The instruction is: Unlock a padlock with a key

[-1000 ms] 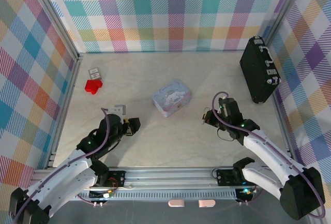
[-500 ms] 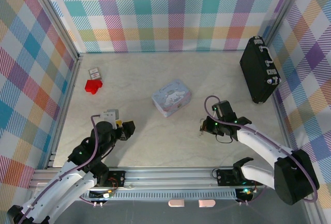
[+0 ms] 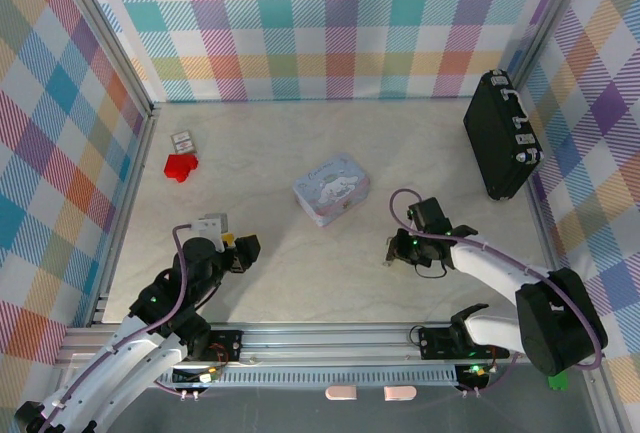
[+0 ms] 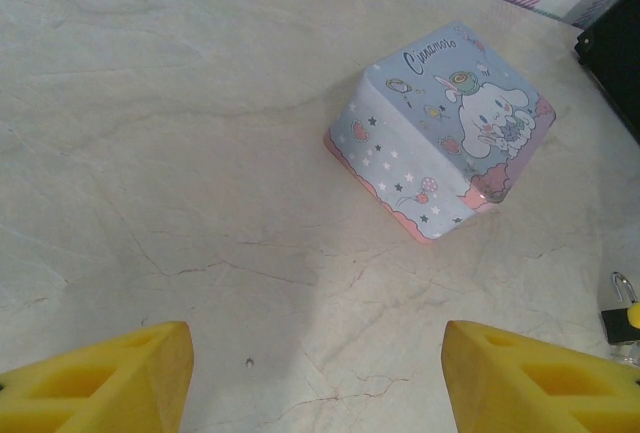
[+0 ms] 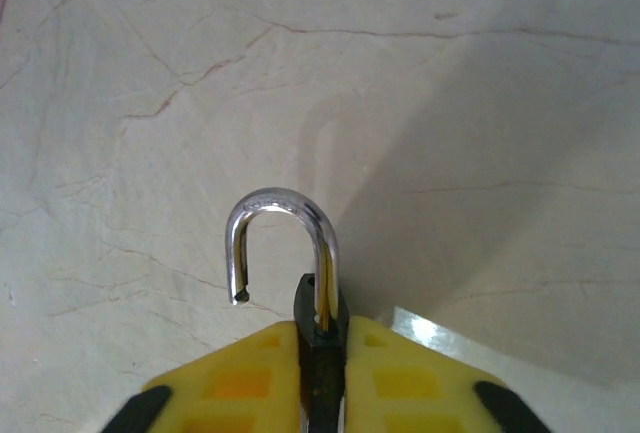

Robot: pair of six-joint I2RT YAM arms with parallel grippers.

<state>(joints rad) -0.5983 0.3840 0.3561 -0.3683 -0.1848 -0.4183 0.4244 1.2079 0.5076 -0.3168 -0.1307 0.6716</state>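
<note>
While my right gripper (image 5: 322,331) sits low over the bench (image 5: 150,103), its two yellow fingers are pressed against either side of the padlock (image 5: 320,298), pinching the thin dark body between them. The lock's silvery shackle (image 5: 280,205) arches out ahead of my fingertips. One leg runs down into the body, and the other ends free in the air, just clear of the body, so the shackle stands open. Its shadow and mine fall on the pale marble-patterned surface just beyond and to the right of the fingers.

My left gripper (image 4: 315,353) is spread wide with nothing between its fingers, only bare bench below them. Ahead of it and off to its right sits the pale blue tin (image 4: 440,133) with a cartoon character on its lid, well apart from the fingertips. From above, that tin lies farther out than both grippers and roughly between them. The padlock, in my right gripper, is on the tin's near right side.

A red block (image 3: 180,166) lies far ahead and to the left of my left gripper. A big black case (image 3: 502,133) stands well beyond my right gripper, near the right wall.
</note>
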